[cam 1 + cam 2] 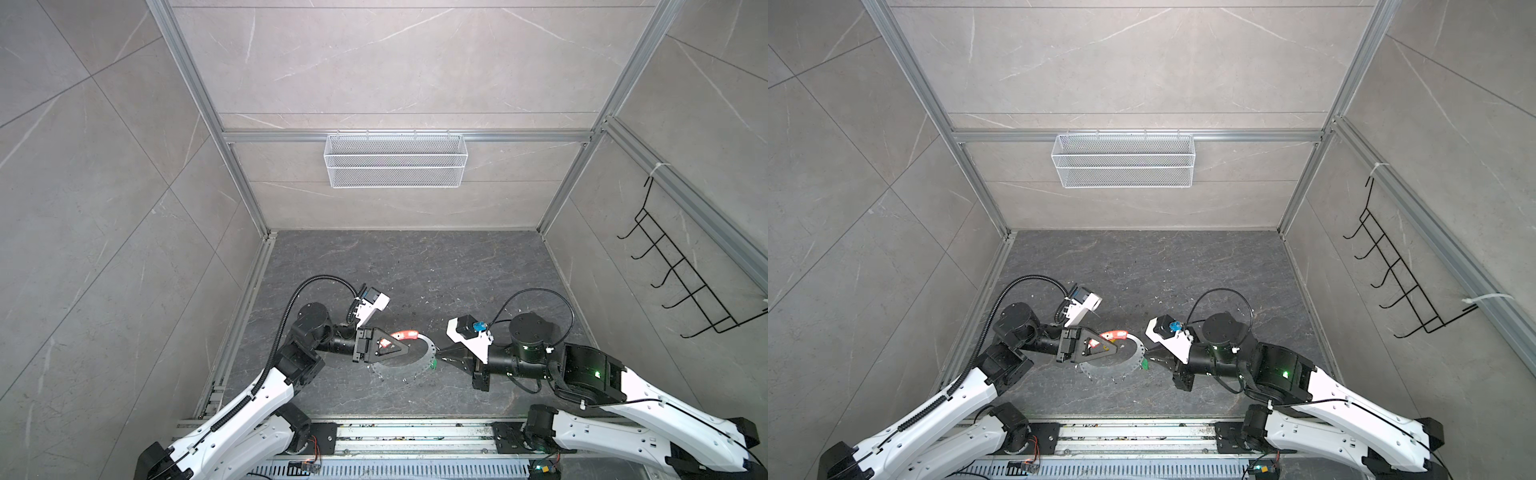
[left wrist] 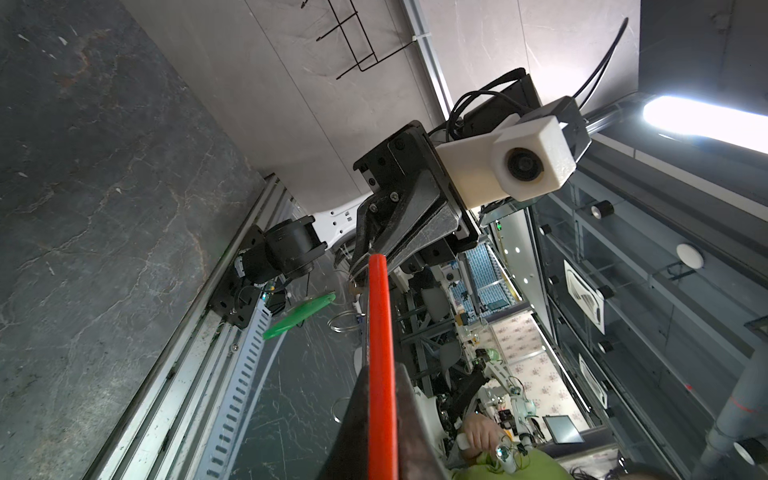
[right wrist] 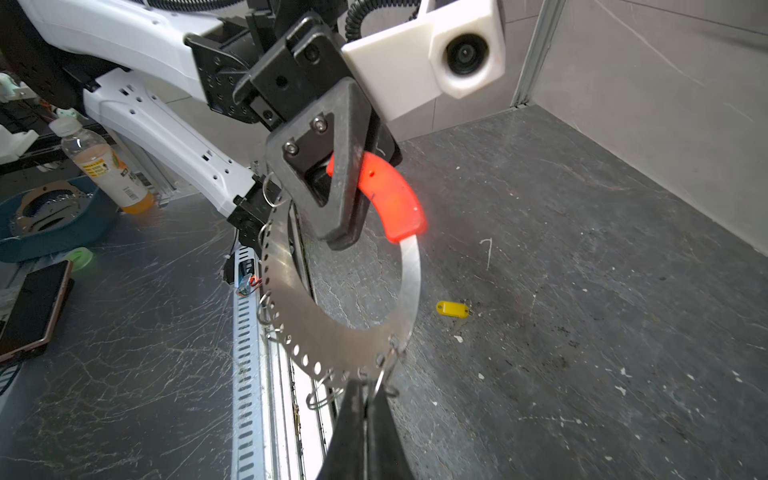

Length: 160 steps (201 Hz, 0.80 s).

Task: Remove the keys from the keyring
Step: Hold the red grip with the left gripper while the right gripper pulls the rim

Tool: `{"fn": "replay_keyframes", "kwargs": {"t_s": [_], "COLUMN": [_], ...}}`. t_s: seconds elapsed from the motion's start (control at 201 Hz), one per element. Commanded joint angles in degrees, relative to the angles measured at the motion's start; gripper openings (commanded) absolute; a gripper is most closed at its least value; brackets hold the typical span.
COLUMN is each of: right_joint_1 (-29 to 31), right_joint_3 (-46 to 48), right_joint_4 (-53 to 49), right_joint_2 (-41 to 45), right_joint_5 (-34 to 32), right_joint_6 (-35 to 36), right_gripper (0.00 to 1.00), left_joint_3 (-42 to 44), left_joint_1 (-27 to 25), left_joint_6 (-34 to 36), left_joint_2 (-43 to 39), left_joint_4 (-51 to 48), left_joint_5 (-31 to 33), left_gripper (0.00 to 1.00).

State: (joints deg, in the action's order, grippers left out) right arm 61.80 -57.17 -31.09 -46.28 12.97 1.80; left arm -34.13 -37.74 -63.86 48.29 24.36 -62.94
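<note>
The keyring [image 3: 332,332] is a flat silvery crescent band with a row of holes and a red plastic sleeve [image 3: 390,195]; it is held up above the dark floor. My left gripper [image 1: 409,349] [image 2: 382,368] is shut on the red sleeve [image 1: 405,334]. My right gripper [image 3: 365,384] [image 1: 439,353] is shut on a small split ring at the band's opposite edge. A green-tagged key [image 2: 299,316] [image 1: 432,365] hangs just below those fingertips. A yellow-tagged key [image 3: 452,309] lies loose on the floor beyond the band. Several empty split rings hang from the holes.
A white mesh basket [image 1: 395,160] hangs on the back wall and a black wire hook rack [image 1: 685,282] on the right wall. An aluminium rail [image 1: 415,432] runs along the front edge. Outside the cell stand a bottle [image 3: 104,166] and a phone [image 3: 35,307].
</note>
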Motion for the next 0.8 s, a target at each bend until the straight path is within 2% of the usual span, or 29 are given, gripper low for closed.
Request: {"fn": "replay_keyframes", "kwargs": {"t_s": [0.0,0.149,0.488,0.667,0.792], "right_joint_1": [0.60,0.60,0.62,0.61,0.58], "right_joint_3": [-0.28,-1.54,-4.39,-7.00,-8.70], "right_joint_4": [-2.56,-4.03,-8.43,-10.50,-12.13], "right_joint_2": [-0.48,-0.83,-4.17,-5.08,-6.94], "right_joint_5": [7.55,9.68,13.83,15.30,16.35], "right_joint_6": [2.75,3.78,6.18,7.88,8.87], "right_gripper": [0.00,0.00,0.00,0.00,0.00], "left_joint_3": [-1.13,0.78,1.39,1.66,1.83], "left_joint_1": [-0.07,-0.10,-0.32,-0.43,-0.50], "left_joint_6": [-4.13,-8.78,-10.56,-14.13,-14.26], "left_joint_2": [-1.28,-0.87,-1.45,-0.61,-1.09], "left_joint_4": [13.34,20.71,23.25,29.38,29.80], "left_joint_5": [0.67,1.15,1.48,1.33,1.64], "left_gripper": [0.00,0.00,0.00,0.00,0.00]}}
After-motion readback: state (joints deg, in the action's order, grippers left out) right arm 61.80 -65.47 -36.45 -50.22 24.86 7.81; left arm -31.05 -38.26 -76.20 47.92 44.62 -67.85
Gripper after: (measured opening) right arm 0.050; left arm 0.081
